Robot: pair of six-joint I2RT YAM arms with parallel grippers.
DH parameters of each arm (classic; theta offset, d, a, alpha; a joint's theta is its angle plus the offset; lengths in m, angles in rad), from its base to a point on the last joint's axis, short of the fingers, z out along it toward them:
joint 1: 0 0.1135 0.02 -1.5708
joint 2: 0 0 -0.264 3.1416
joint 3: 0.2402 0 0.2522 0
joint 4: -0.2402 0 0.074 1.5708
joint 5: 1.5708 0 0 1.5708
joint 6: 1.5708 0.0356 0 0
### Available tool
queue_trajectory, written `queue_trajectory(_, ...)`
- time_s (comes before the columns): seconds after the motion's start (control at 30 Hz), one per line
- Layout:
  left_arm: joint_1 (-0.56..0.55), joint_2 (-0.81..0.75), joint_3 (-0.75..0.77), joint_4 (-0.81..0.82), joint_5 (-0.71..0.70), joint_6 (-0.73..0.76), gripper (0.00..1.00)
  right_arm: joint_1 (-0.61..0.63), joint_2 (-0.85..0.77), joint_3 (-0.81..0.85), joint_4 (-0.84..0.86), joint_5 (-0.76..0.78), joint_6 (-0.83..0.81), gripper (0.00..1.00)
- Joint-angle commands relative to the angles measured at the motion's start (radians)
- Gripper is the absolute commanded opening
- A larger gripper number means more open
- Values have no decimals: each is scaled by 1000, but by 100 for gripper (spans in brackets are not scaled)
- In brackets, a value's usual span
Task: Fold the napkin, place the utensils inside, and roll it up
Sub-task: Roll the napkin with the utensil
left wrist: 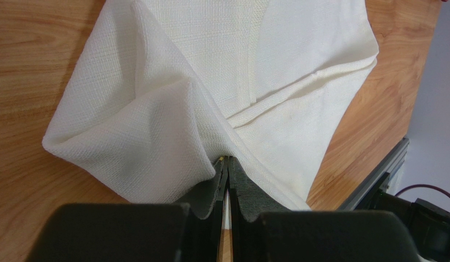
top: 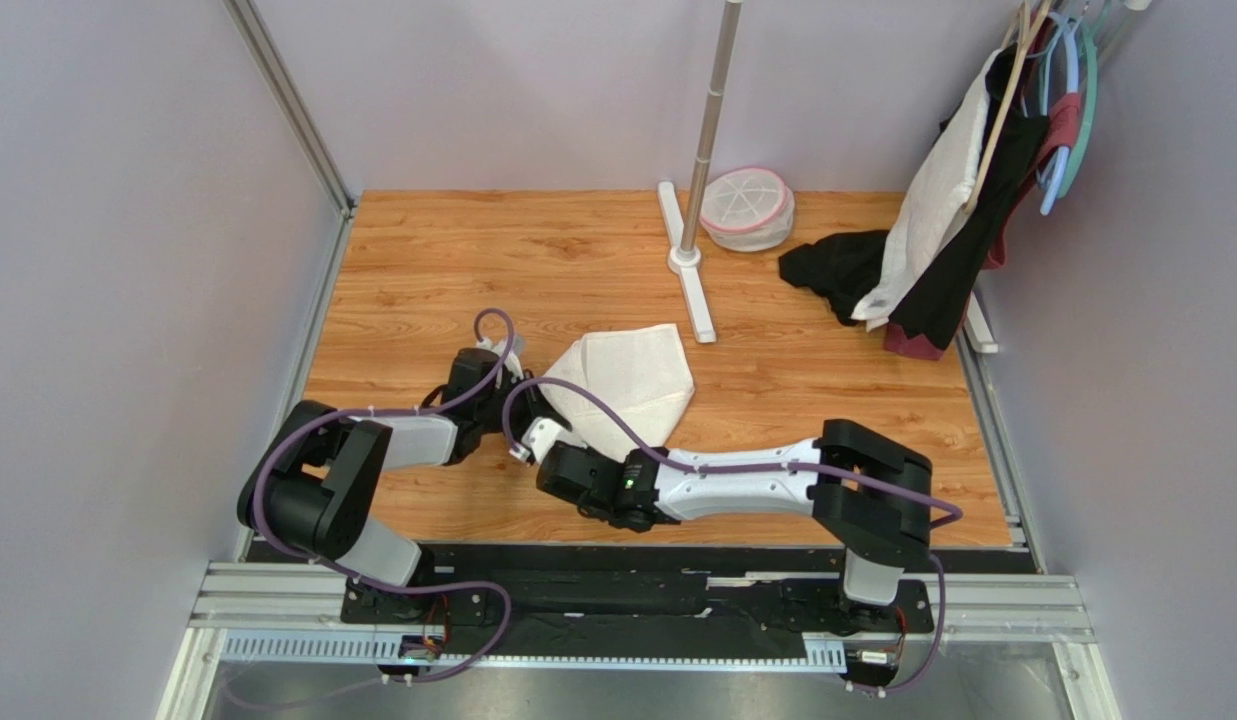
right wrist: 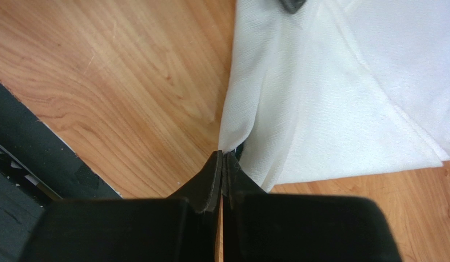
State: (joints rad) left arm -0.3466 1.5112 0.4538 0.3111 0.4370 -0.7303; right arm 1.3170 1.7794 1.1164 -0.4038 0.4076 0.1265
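The cream-white napkin [top: 621, 383] lies folded and bunched on the wooden table, in front of both arms. My left gripper [top: 507, 369] is at its left edge; in the left wrist view the jaws [left wrist: 227, 160] are shut on a gathered fold of the napkin [left wrist: 210, 82]. My right gripper [top: 540, 440] is at the napkin's near left corner; in the right wrist view its jaws [right wrist: 222, 154] are shut on the napkin's edge [right wrist: 331, 98]. The two grippers are close together. The fork is hidden. A tiny yellow speck shows at the left jaw tips; I cannot tell what it is.
A white stand [top: 696, 225] with an upright pole rises behind the napkin. A pink-rimmed round container [top: 747, 207] sits at the back. A black cloth [top: 838, 267] and garments on hangers [top: 970, 180] are at the back right. A black rail [top: 654, 563] borders the near edge.
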Motion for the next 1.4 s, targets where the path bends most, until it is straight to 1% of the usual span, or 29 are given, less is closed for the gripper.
queue_trajectory(0.0,-5,11,-10,-129,-37,63,10,-51,-84,-21,57,-9,18,0)
queue_trajectory(0.27,-5,14,-7,-133,-37,66,10,-107,-66,-67,88,-23,13,0)
queue_trajectory(0.47,-5,26,2,-141,-38,69,10,-105,-107,-40,54,-88,7,0)
queue_trajectory(0.5,-5,26,3,-141,-38,69,10,-107,-118,-32,46,-116,4,2)
queue_trajectory(0.53,-5,24,3,-142,-38,68,10,-105,-141,-20,42,-130,-1,12)
queue_trajectory(0.57,-5,26,5,-142,-38,68,10,-104,-155,-20,46,-141,-4,20)
queue_trajectory(0.6,-5,26,5,-144,-37,69,10,-102,-164,-20,51,-163,-11,29)
queue_trajectory(0.63,-5,26,6,-145,-37,71,10,-102,-170,-18,57,-170,-16,44)
queue_trajectory(0.67,-6,26,8,-147,-37,69,10,-102,-169,-14,65,-174,-22,50)
queue_trajectory(0.73,-5,24,8,-148,-37,69,10,-113,-150,-6,68,-190,-31,55)
queue_trajectory(0.93,-5,20,6,-153,-35,72,10,-147,-60,31,83,-246,-57,61)
queue_trajectory(1.2,-5,23,20,-164,-34,78,10,-193,-8,23,118,-286,-76,62)
queue_trajectory(1.3,-5,26,25,-168,-35,83,10,-202,8,19,122,-286,-77,58)
queue_trajectory(1.37,-5,26,25,-168,-34,83,10,-209,15,11,123,-285,-73,49)
